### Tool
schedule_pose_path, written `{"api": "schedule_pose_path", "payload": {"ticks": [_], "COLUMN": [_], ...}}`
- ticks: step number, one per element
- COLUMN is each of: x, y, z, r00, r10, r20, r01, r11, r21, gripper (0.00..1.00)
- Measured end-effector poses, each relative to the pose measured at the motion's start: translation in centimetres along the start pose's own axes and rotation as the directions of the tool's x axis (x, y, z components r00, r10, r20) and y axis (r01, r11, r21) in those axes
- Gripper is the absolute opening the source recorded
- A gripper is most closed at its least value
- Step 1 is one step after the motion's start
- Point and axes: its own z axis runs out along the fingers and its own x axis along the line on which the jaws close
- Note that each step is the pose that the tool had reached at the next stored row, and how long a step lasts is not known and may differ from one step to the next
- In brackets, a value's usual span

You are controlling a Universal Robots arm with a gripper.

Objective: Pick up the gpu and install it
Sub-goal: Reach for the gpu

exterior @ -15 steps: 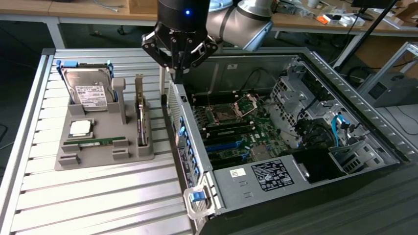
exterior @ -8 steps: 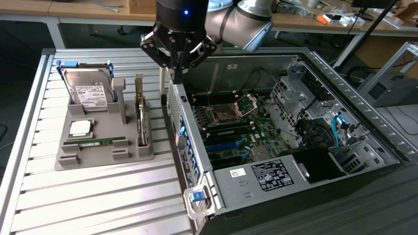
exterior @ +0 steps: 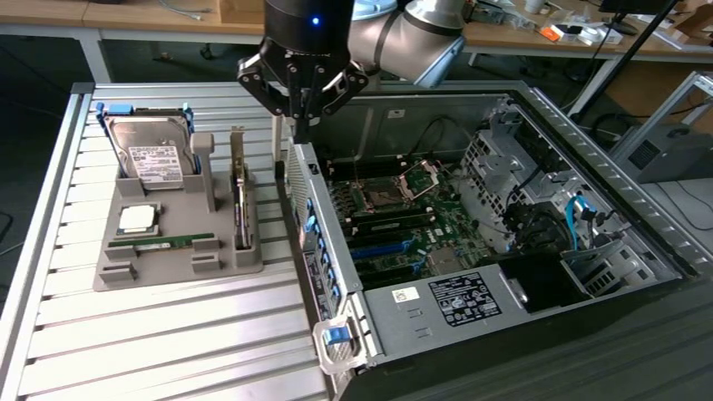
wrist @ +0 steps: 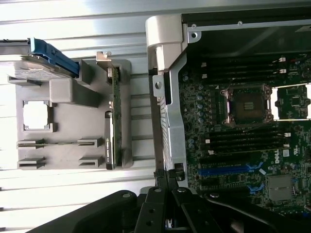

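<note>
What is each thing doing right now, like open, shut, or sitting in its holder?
end effector, shut, holding nothing, above the case's edge.
gpu, standing on edge in the gray holder, not picked up.
hard drive, propped in the holder.
processor chip, flat in its recess.
memory stick, on edge in its slot.
computer case, side open, board exposed.
processor socket, lid flipped open.
</note>
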Motion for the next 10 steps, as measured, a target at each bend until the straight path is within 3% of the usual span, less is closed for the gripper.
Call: {"api": "schedule_pose_path", "payload": {"ticks": [10], "x": [0.24], "y": [-0.02], "z": [-0.01], "r00": [1.0], "r10": [0.0], "r20": [-0.0001], "r01": [0.0], "r11": [1.0], "r21": [0.0], "gripper": [0.11]}}
